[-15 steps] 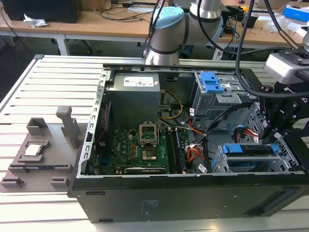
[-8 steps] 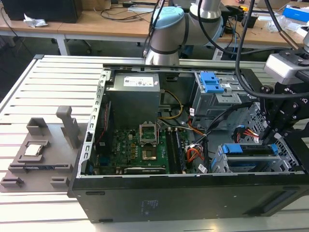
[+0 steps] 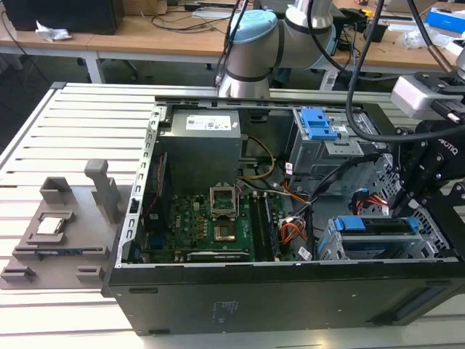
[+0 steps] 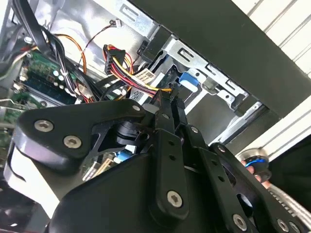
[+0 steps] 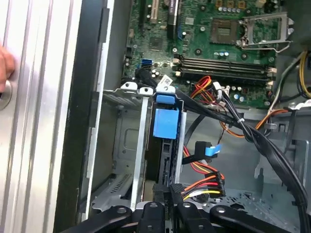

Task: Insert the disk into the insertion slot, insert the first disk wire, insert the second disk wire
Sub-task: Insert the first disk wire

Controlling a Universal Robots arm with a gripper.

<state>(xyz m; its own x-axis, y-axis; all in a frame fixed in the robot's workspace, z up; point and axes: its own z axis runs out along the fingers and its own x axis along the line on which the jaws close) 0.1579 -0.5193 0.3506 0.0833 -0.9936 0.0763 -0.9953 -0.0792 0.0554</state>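
Note:
The disk [image 3: 378,243], grey in its blue carrier [image 5: 165,121], sits inside the insertion slot [image 3: 328,247], a silver metal cage [image 5: 127,141] at the case's front corner on the exterior view's right. My black gripper [image 3: 404,209] hangs over the disk's far end. In both wrist views its fingers [image 4: 167,116] are pressed close together at the end of a bundle of red, yellow and orange wires [image 5: 201,187], and they look shut on that wire's black plug. A second wire with a blue plug [image 5: 211,150] lies loose beside the cage.
The open computer case holds a motherboard [image 3: 218,225], a power supply [image 3: 200,149] and a taller bay with a blue latch [image 3: 320,123]. Black cables [image 5: 252,141] cross near the cage. A person's hand [image 5: 4,68] rests outside the case. Grey fixtures [image 3: 58,225] stand on the table.

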